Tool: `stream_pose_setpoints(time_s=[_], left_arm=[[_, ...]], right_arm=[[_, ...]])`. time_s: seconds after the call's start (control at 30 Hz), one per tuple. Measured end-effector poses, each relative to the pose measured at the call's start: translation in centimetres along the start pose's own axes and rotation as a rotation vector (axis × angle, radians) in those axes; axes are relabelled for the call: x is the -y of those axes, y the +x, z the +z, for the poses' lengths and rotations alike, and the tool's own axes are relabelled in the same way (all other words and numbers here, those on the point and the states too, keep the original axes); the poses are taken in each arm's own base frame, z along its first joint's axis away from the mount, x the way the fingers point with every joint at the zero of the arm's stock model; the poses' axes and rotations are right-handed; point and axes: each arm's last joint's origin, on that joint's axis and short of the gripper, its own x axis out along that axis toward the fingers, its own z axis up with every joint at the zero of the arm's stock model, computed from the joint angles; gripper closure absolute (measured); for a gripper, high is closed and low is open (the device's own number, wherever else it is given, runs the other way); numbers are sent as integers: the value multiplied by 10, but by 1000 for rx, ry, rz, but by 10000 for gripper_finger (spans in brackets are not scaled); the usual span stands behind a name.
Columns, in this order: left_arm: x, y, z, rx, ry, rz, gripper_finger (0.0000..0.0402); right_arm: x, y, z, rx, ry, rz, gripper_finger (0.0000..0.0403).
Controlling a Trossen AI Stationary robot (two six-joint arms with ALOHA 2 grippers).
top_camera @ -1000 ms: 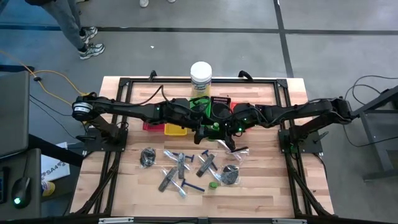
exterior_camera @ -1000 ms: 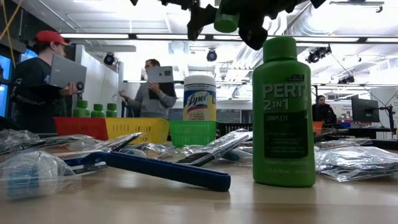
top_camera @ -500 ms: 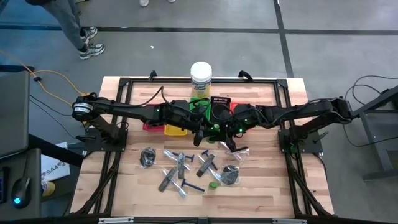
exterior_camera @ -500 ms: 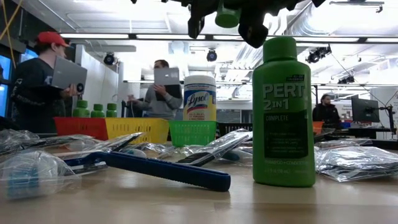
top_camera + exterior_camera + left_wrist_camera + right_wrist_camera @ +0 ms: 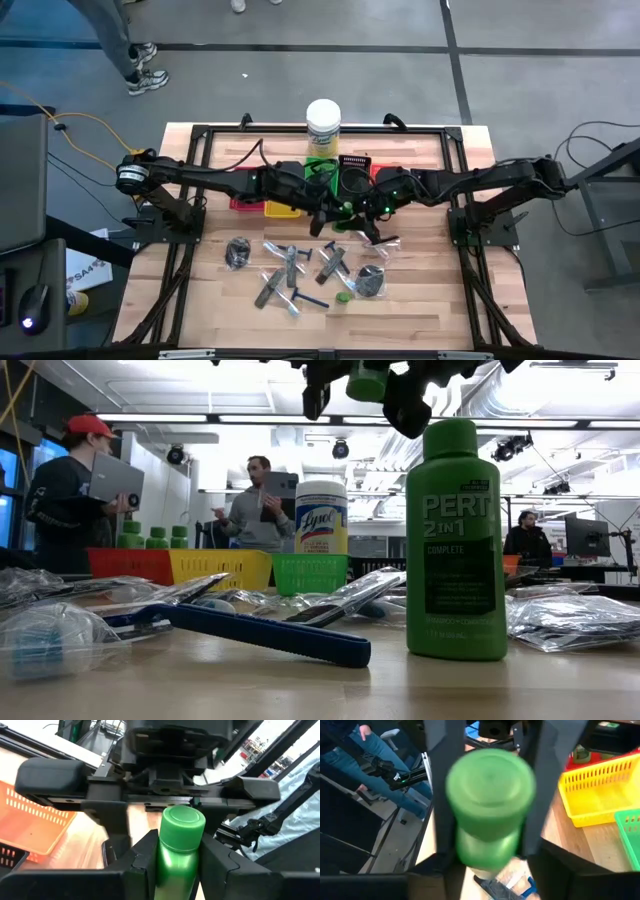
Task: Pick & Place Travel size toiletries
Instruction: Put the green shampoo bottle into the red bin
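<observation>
A small green bottle [image 5: 345, 207] with a round cap hangs high over the table's middle, between my two grippers, which meet there tip to tip. My left gripper [image 5: 180, 851] is shut on it. My right gripper [image 5: 490, 870] faces the bottle's side, open, its fingers standing wide on either side of the bottle without touching it. On the wood below lie dark-blue razors [image 5: 290, 262], clear-sleeved items and dark shiny bundles [image 5: 238, 252]. Another green bottle [image 5: 455, 540] stands upright near the table's near edge. My left gripper pinches the bottle's body just below the cap [image 5: 176, 862] between its two fingers. The fingers come about level from the table's left and reach across the bottle. The cap end [image 5: 182, 820] sticks up above the fingers. The bottle is lifted clear of the table.
Red [image 5: 245, 203], yellow [image 5: 282, 209], green [image 5: 320, 165] and black [image 5: 355, 165] trays sit under and behind the arms. A white-lidded jar [image 5: 323, 125] stands at the far edge. People stand in the room beyond the table [image 5: 265, 500].
My left gripper has shut on the green bottle and taken hold of it. My right gripper has then opened and let go. Both arms have stayed in place, and the bottle has kept its height.
</observation>
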Motion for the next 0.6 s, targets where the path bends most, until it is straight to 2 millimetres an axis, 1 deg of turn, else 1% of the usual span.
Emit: stream_pose_setpoints(time_s=[0.07, 0.17, 0.3, 0.4, 0.47, 0.6], left_arm=[[-1, 0, -2, -16, 1, 16, 304], [-3, -4, -4, -40, -2, 93, 305], [-6, -13, -6, -59, 8, 241, 305], [-5, -22, -7, -63, 35, 356, 305], [-3, -29, -7, -68, 60, 441, 305], [2, -41, -18, -53, 93, 585, 305]], right_arm=[[0, -1, -1, -12, 6, -4, 190], [3, -3, -6, -62, 39, -39, 154], [7, -17, -11, -130, 83, -107, 123], [5, -30, -11, -127, 80, -188, 113], [3, -40, -8, -88, 69, -228, 112], [-3, -61, -2, 1, 54, -302, 117]])
